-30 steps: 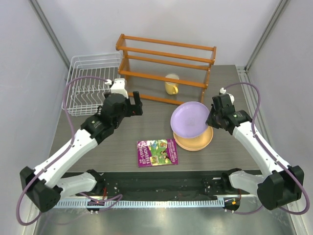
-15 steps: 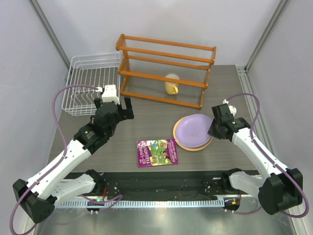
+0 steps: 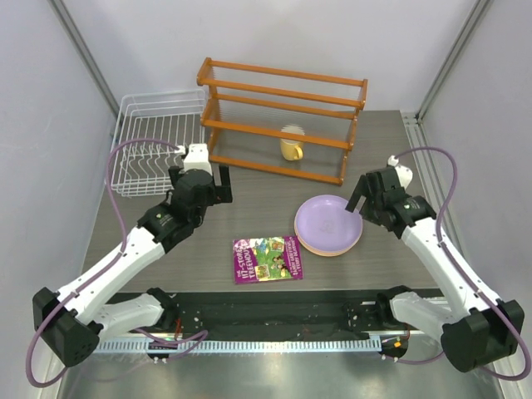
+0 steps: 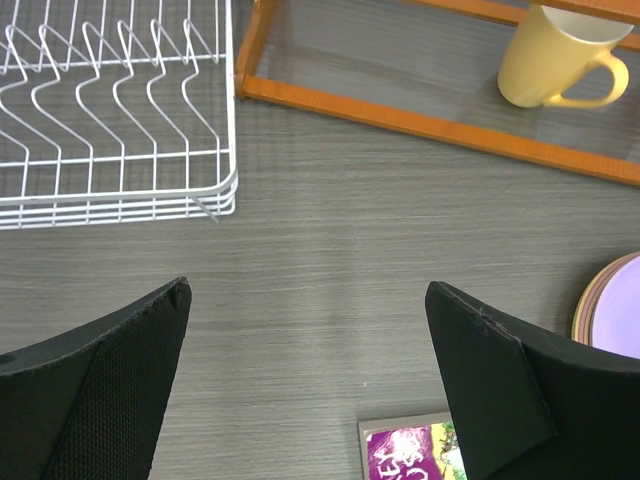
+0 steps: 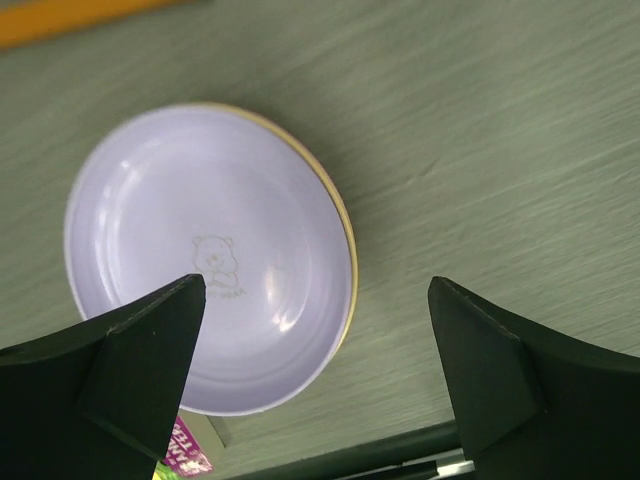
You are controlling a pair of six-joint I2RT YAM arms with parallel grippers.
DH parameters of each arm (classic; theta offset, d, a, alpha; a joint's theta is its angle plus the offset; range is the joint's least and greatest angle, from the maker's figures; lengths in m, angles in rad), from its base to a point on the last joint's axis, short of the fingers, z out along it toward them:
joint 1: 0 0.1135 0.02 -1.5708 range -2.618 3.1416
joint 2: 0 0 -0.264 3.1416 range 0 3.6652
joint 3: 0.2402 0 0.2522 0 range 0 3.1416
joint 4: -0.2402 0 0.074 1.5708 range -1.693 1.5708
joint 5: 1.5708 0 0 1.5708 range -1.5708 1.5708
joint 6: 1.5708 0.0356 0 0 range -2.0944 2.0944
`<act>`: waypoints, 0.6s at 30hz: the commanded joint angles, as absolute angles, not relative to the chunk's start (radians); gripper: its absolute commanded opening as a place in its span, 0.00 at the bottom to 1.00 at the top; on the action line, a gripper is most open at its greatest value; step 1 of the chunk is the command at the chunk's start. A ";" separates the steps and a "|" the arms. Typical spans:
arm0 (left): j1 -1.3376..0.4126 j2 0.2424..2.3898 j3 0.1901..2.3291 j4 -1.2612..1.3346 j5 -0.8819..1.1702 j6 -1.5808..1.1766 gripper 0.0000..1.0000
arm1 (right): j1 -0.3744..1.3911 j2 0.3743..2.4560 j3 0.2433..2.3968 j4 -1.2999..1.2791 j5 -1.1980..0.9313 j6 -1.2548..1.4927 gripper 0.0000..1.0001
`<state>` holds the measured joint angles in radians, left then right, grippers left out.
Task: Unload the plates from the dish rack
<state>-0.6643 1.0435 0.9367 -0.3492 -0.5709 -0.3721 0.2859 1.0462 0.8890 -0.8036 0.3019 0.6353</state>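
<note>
- Two arms are at work. We see the left end effector [image 4: 308,290] spread wide and holding nothing, and the right end effector [image 5: 315,285] is spread wide and empty too.
- We find the lavender plate [image 5: 210,290] lying flat on the tabletop [image 3: 249,212], right under the right end effector.
- Under it we see the rim of a yellow-orange plate [image 5: 345,240]. We cannot tell what other plates are in the pile.
- We see the dish rack [image 3: 158,150] at the far left corner. It lies just ahead and to the left of the left end effector, so the left arm is much nearer to it.
- We see only bare wires in the rack [image 4: 120,130], with no plate standing in it.
- We think the unloading is done or close to done.
- The plates are round, so they have no long side to line up with.
- If one more plate were in the rack, we think the left arm should reach for it, ahead and to its left.
</note>
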 commanded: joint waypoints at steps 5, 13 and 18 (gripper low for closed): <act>-0.664 1.063 0.994 -0.350 -0.621 -0.414 1.00 | 0.284 0.953 1.019 -0.753 0.566 0.584 0.99; -0.664 1.037 0.986 -0.330 -0.692 -0.403 1.00 | 0.284 0.911 0.959 -0.571 0.684 0.533 1.00; -0.664 1.023 0.974 -0.311 -0.719 -0.384 1.00 | 0.284 0.871 0.896 -0.440 0.696 0.427 1.00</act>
<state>-0.6643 1.0534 0.9485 -0.3565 -0.6601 -0.3916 0.2859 0.9066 0.9310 -0.6041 0.6312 0.5209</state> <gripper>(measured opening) 0.994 0.996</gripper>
